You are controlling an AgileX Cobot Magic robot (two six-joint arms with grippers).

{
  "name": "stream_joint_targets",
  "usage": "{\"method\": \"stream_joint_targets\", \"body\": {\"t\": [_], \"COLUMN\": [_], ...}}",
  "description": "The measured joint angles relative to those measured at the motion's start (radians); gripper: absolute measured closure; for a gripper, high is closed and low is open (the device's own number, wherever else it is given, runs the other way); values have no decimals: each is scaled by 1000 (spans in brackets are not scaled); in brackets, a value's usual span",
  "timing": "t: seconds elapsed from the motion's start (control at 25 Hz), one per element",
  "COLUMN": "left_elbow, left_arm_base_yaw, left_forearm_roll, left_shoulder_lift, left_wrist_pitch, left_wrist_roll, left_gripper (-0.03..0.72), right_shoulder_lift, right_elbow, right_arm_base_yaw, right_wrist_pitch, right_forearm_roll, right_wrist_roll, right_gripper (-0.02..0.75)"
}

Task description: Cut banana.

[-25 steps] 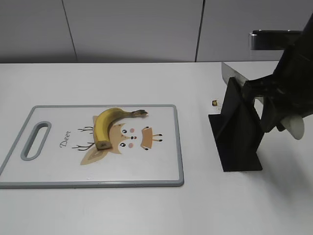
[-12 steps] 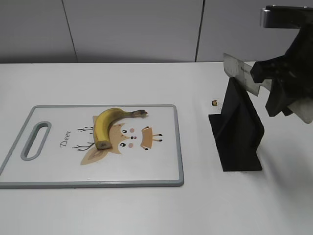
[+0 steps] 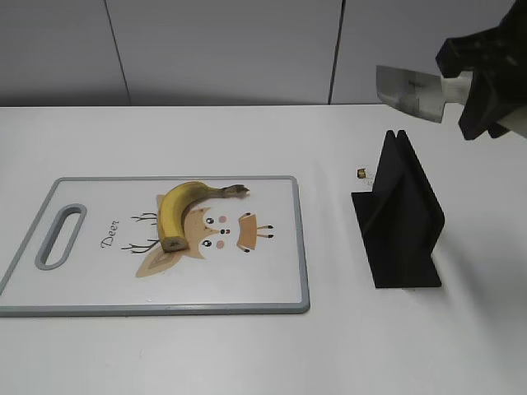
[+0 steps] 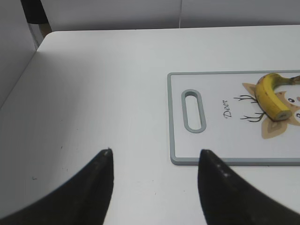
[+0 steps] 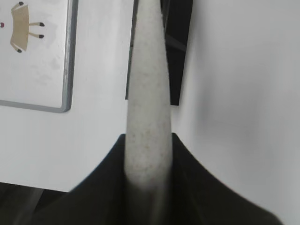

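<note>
A small curved yellow banana (image 3: 181,211) with a dark stem lies on a white cutting board (image 3: 82,288) with a grey rim and a deer print. It also shows in the left wrist view (image 4: 269,91) on the board (image 4: 211,145). My right gripper (image 3: 482,90) is shut on the pale handle (image 5: 147,103) of a knife; its blade (image 3: 408,90) hangs in the air above the black knife stand (image 3: 399,222). My left gripper (image 4: 154,154) is open and empty above the bare table, left of the board.
The black knife stand also shows under the handle in the right wrist view (image 5: 180,47). A small brown bit (image 3: 361,173) lies on the table between board and stand. A grey wall runs behind the table.
My right gripper has lifted the knife up out of the black stand and now holds it well above it. The banana and board have not moved.
</note>
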Motion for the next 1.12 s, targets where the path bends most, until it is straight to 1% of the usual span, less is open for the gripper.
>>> {"method": "stream_joint_targets", "body": {"t": [0.28,0.44,0.68,0.8,0.96,1.04,1.12], "left_elbow": [0,0,-1,-25,-69,-91,-114], "left_arm_base_yaw": [0,0,0,0,0,0,0], "left_forearm_roll": [0,0,0,1,2,0,-11], "left_shoulder_lift": [0,0,0,14,105,169,255], "left_wrist_pitch": [0,0,0,-17,-140,-212,-271], "left_wrist_roll": [0,0,1,11,33,68,90], "left_gripper": [135,135,135,135,135,124,94], "right_shoulder_lift": [0,0,0,0,0,0,3], "right_elbow": [-94,-120,-133,-156,-179,-179,-179], "right_arm_base_yaw": [0,0,0,0,0,0,0], "right_wrist_pitch": [10,13,10,-24,-75,-97,-117], "right_forearm_roll": [-14,-14,-13,2,88,125,148], "right_wrist_roll": [-31,-51,-187,-325,-547,-662,-753], "right_gripper": [573,573,573,573,573,573,573]}}
